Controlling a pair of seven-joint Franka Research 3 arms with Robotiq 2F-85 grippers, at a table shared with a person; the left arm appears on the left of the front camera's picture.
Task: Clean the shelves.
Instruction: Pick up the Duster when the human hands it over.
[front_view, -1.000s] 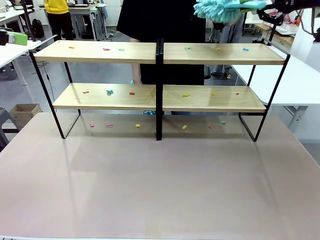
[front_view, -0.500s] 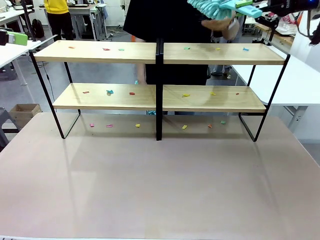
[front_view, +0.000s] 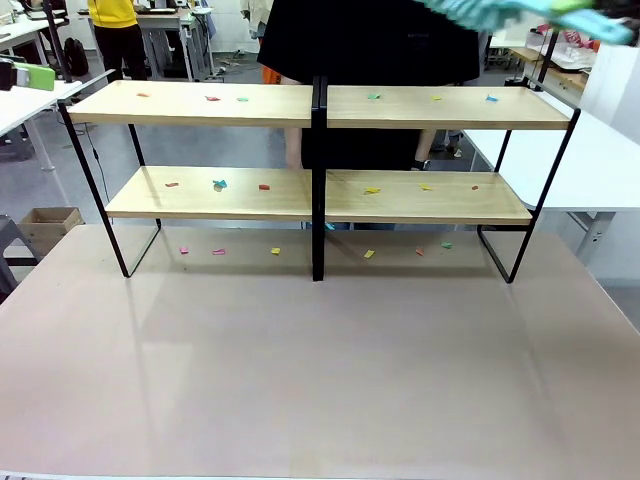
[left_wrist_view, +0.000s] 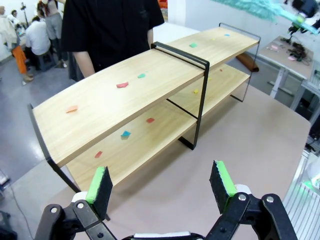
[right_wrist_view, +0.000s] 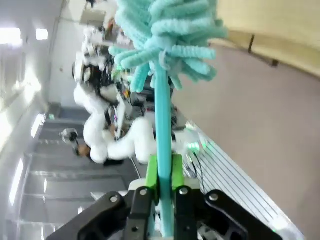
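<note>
Covering most of the front view, the pinkish desk is the biggest thing. The shelves stand across its far half, with two wooden boards on each side of a black middle post. In the left wrist view they lie slanted, beyond the fingers. A person in a black top stands just behind the shelves, near the middle post.

At the upper right edge of the front view a teal duster shows as a blur. It is above the right end of the shelves and does not touch the top board. In the right wrist view its thin teal handle rises straight up and its fluffy head is at the top of the picture. The right fingers are together, with their green pads clamped on this handle from both sides.

The left fingers stand wide apart with nothing between them, over the desk on the near side of the shelves.

Small coloured scraps lie spread on the upper boards, on the lower boards and on the desk under the shelves.
</note>
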